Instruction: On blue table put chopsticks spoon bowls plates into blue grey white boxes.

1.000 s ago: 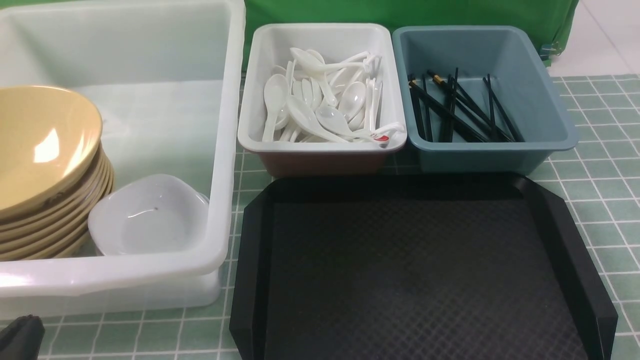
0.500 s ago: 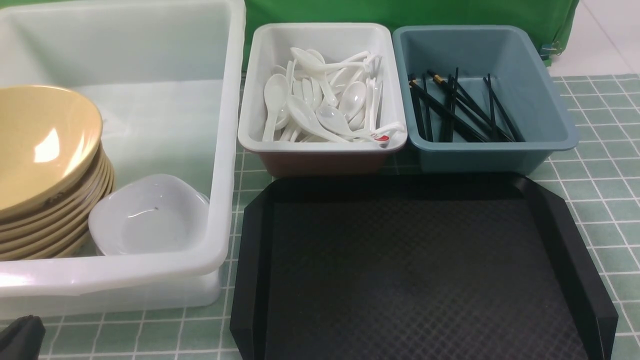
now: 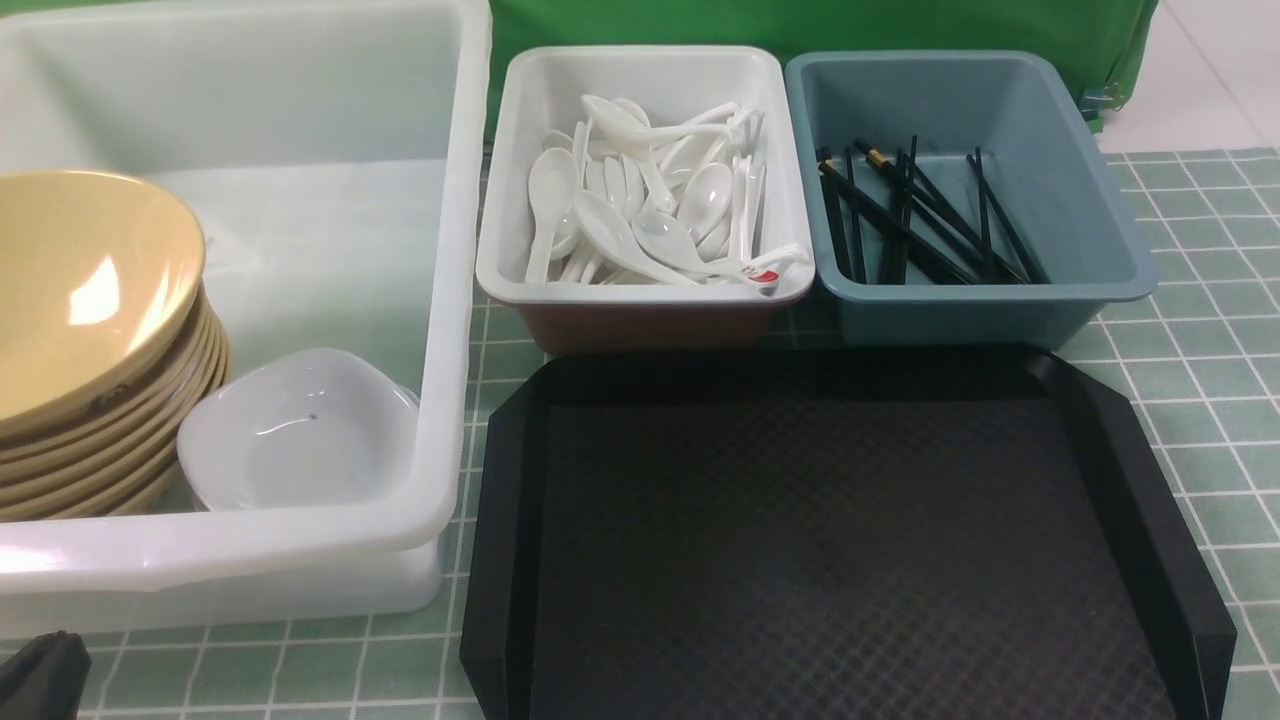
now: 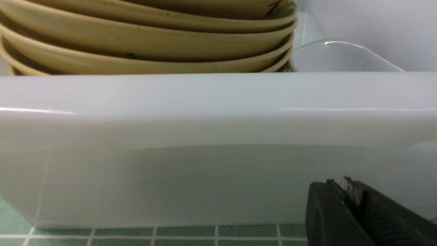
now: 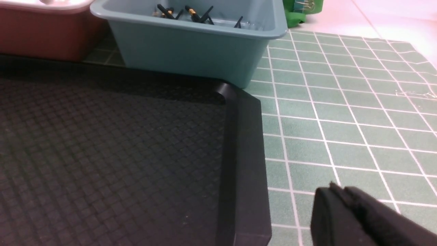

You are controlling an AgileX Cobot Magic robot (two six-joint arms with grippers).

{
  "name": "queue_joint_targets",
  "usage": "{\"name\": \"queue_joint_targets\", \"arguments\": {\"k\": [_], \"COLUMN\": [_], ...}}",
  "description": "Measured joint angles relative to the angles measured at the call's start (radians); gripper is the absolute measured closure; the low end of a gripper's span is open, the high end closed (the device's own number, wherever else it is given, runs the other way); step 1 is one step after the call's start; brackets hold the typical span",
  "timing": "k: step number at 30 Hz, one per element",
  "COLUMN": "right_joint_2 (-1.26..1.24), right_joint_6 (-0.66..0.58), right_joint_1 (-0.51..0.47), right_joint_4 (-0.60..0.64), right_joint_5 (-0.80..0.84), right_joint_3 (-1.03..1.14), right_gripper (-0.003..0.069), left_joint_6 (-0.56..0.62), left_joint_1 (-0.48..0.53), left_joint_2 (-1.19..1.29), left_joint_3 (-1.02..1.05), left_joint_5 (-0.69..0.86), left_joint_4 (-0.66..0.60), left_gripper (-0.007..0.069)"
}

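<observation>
Stacking inside the large translucent white tub (image 4: pixel 218 130) just ahead of the left gripper (image 4: pixel 344 205), jaws together and empty, the tan bowls (image 3: pixel 90 330) look rigid, glossy, slippery; grip a rim. Right gripper (image 5: pixel 341 208) beside the black tray (image 5: pixel 244 153): jaw state unclear. Nothing has shifted since earlier.

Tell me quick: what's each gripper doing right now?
Left gripper: closed, holding nothing.
Right gripper: looks closed, holding nothing.
</observation>
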Motion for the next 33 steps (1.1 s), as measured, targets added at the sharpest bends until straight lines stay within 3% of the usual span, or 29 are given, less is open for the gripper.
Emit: {"name": "queue_joint_targets", "arguments": {"k": [33], "right_joint_2": [0.0], "right_joint_6": [0.0], "right_joint_1": [0.0], "right_joint_4": [0.0], "right_joint_5": [0.0], "right_joint_3": [0.0], "right_gripper": [0.0559], "left_joint_6": [0.0], "left_joint_1": [0.0], "left_joint_2": [0.0], "left_joint_3": [0.0], "left_joint_5": [0.0], "left_joint_4": [0.0], "left_gripper": [0.062]}}
